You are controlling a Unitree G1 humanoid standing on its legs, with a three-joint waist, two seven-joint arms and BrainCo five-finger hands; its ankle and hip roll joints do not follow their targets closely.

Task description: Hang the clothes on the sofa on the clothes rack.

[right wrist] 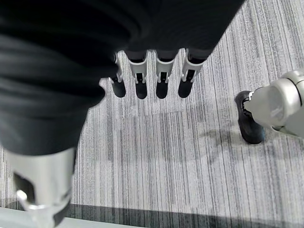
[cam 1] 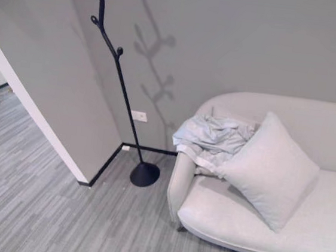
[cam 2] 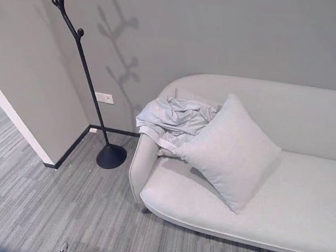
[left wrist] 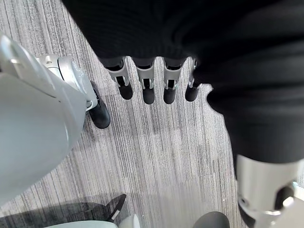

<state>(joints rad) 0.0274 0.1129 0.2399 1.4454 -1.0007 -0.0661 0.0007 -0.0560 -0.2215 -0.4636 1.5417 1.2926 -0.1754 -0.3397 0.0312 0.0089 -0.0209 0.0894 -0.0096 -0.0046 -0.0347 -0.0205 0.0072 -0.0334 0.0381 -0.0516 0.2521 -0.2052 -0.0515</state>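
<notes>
Lying crumpled on the sofa (cam 1: 302,224), clothes (cam 1: 211,139); both hands' fingers (left wrist: 147,83) straight, empty.

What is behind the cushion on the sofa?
A crumpled pale garment lies on the sofa's armrest end, partly tucked behind the cushion. How far it runs behind is covered.

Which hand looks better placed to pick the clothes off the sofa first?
Hard to call: left hand and right hand both hang open over the floor. The clothes lie on the sofa arm nearest the rack, just right of centre, so right, slightly.
</notes>
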